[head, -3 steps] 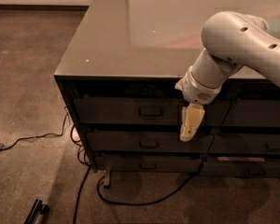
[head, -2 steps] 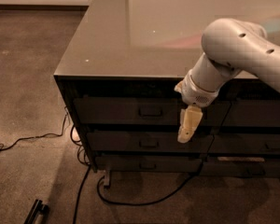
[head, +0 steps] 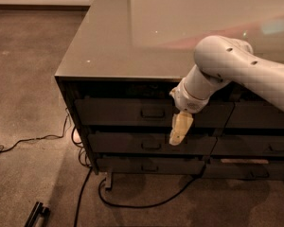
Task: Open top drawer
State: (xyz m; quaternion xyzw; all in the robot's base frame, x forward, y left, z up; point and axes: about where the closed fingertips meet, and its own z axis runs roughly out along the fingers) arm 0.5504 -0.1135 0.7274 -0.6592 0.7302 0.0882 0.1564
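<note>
A white robot arm (head: 236, 67) reached down across the front of a low, dark cabinet (head: 109, 51). Its pale gripper (head: 179, 129) hung pointing down, just right of the handle (head: 153, 112) on the top drawer (head: 113, 112). It gripped nothing visible, and how far open it was could not be told. The drawer sat shut. This looked like the approach; next the gripper would need to shift left and catch the handle.

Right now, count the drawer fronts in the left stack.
3, stacked: the top drawer under the tabletop, a middle drawer and a bottom drawer. The gripper hangs in front of the top two. None seems hidden.
</note>
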